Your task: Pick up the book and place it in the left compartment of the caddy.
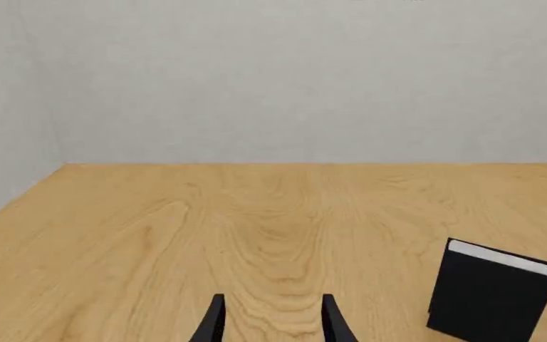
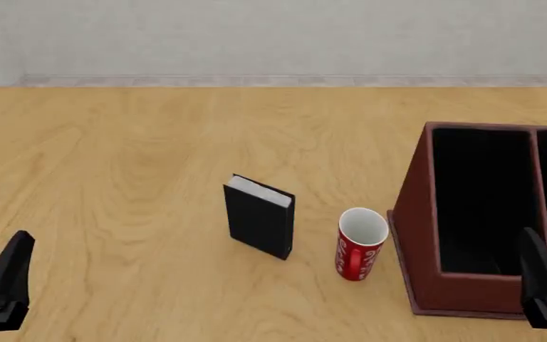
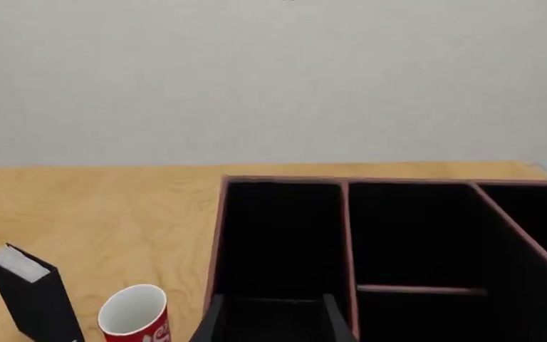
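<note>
Book (image 2: 259, 226) stands upright on your worktop (image 2: 112, 157), left of the mug (image 2: 361, 244) and caddy (image 2: 418, 214); both tools (image 1: 271, 319) (image 3: 271, 319) seem open, empty.

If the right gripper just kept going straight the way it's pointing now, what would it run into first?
Most likely the caddy: the right gripper points into its left compartment, so it would probably meet the black interior first. Depth is uncertain.

Matt black book (image 2: 259, 226), grained wooden table (image 2: 122, 164)
</note>
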Available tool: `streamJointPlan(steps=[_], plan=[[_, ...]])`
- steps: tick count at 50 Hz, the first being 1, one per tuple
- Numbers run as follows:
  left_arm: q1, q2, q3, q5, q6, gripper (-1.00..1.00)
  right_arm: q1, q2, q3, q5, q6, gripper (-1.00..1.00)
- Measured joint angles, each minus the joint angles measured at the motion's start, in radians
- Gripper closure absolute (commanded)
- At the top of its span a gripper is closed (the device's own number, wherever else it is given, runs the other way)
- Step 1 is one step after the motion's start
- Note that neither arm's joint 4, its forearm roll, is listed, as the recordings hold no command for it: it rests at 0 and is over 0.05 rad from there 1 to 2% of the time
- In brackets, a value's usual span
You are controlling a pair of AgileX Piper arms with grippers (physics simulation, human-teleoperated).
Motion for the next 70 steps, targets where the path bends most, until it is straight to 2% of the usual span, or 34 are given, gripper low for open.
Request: streamJointPlan(steps=[9, 18, 26, 41, 50, 60, 70], plan=[[0.0, -0.001, 0.0, 0.0, 0.001, -1.0, 0.053, 0.095, -0.083, 0.006, 0.032, -1.0], [0.0, -0.002, 0.001, 0.0, 0.002, -1.0, 0.145, 0.251, -0.188, 0.001, 0.037, -1.0], [0.0, -0.001, 0.001, -0.001, 0.002, -1.0, 0.237, 0.383, -0.295, 0.032, 0.021, -1.0], [0.0, 0.001, 0.002, -0.005, 0.003, -1.0, 0.42, 0.577, -0.531, 0.148, -0.022, -1.0], [0.0, 0.0, 0.002, -0.005, 0.003, -1.0, 0.51, 0.703, -0.71, 0.256, -0.059, -1.0], [0.0, -0.002, 0.003, -0.004, 0.003, -1.0, 0.581, 0.852, -0.907, 0.396, -0.105, -1.0], [0.0, -0.002, 0.002, -0.003, 0.003, -1.0, 0.614, 0.978, -1.067, 0.523, -0.148, -1.0]])
